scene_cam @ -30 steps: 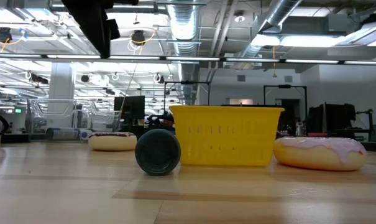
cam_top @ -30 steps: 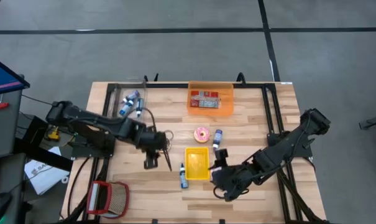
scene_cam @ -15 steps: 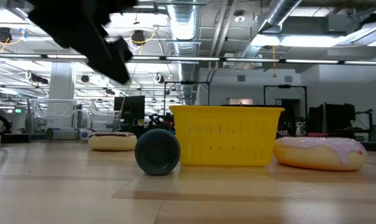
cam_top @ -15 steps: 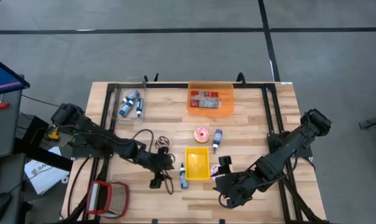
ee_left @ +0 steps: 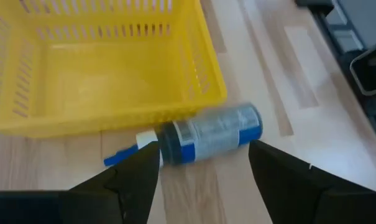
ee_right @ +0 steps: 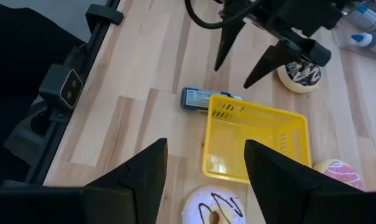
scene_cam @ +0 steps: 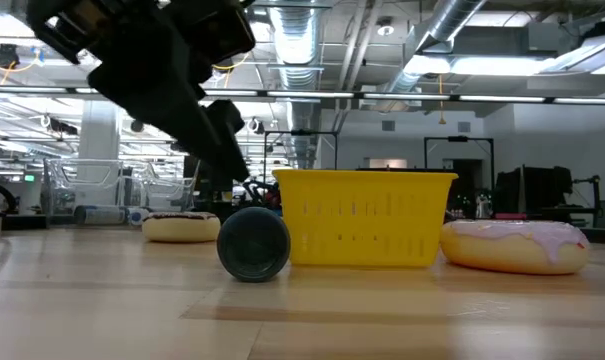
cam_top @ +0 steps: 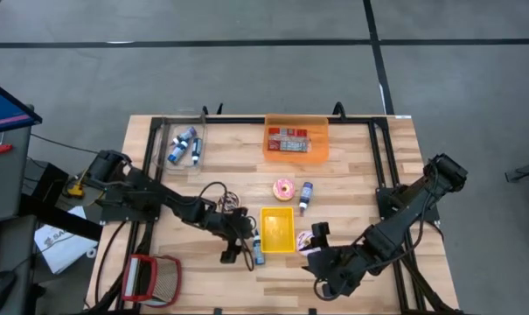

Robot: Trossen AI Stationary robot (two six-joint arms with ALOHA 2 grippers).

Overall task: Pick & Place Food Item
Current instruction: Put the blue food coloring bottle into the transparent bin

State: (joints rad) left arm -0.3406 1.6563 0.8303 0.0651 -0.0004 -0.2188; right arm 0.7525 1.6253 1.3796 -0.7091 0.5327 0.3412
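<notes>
A small bottle (ee_left: 207, 134) with a blue label lies on its side against the near left corner of the yellow basket (cam_top: 277, 229). My left gripper (ee_left: 203, 163) is open and slants down at the bottle, one finger on either side, apart from it. A white donut with dark drizzle (ee_right: 215, 208) lies by the basket's near right corner. My right gripper (ee_right: 203, 177) hangs open above that donut. A pink donut (cam_top: 284, 187) and another bottle (cam_top: 305, 194) lie beyond the basket. A chocolate donut (ee_right: 299, 73) lies to the basket's left.
An orange tray (cam_top: 295, 140) with packets stands at the far edge. At the far left, a clear bin (cam_top: 184, 147) holds bottles. A red-framed mesh basket (cam_top: 150, 278) sits at the near left corner. A black rail frame (cam_top: 382, 157) runs along the table's sides.
My left gripper has come down and moved toward the table's right and near edges. It has tipped from pointing down to a forward slant and neared the bottle beside the basket. In the low view it has sunk from the top edge to above and slightly left of the bottle.
</notes>
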